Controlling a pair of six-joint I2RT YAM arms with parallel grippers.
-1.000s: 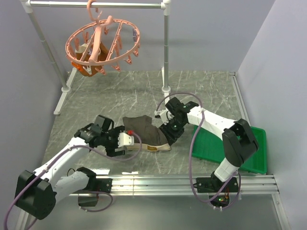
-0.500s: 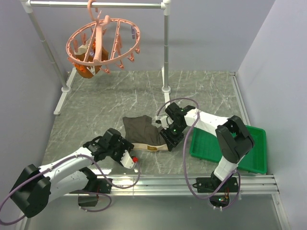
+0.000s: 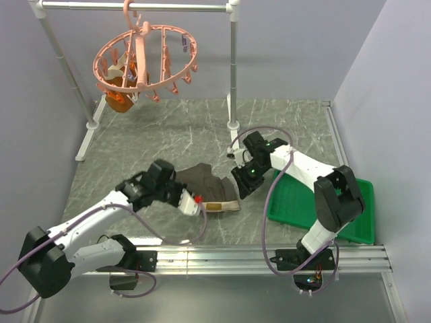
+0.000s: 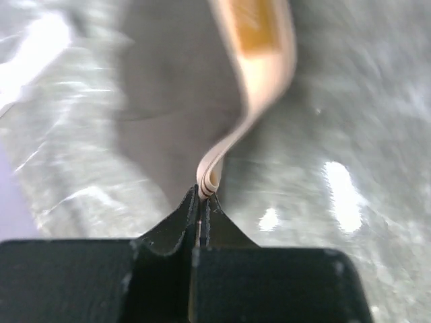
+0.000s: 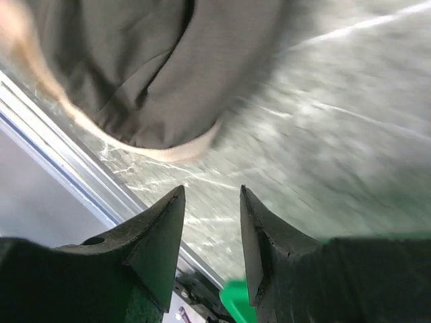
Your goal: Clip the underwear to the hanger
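Note:
The underwear (image 3: 202, 183), dark olive-brown with a light tan waistband (image 3: 221, 206), lies crumpled on the marble table. My left gripper (image 3: 201, 203) is at its near edge, shut on the waistband. In the left wrist view the black jaws (image 4: 203, 196) pinch a folded loop of the tan band (image 4: 259, 60), which rises away from them. My right gripper (image 3: 244, 186) stands open just right of the cloth, holding nothing; its wrist view shows the underwear (image 5: 148, 67) beyond the fingertips (image 5: 211, 195). The pink hanger (image 3: 145, 57) hangs from the rack at the back left.
An orange-brown garment (image 3: 120, 101) is clipped under the hanger. The white-grey pipe rack (image 3: 232, 67) stands at the back, its feet on the table. A green tray (image 3: 337, 208) lies at the right, beside the right arm. A metal rail (image 3: 269, 256) runs along the near edge.
My left gripper has swung in to the underwear's near edge and closed on the waistband. The right gripper has backed off slightly to the right of the cloth. The hanger has swayed.

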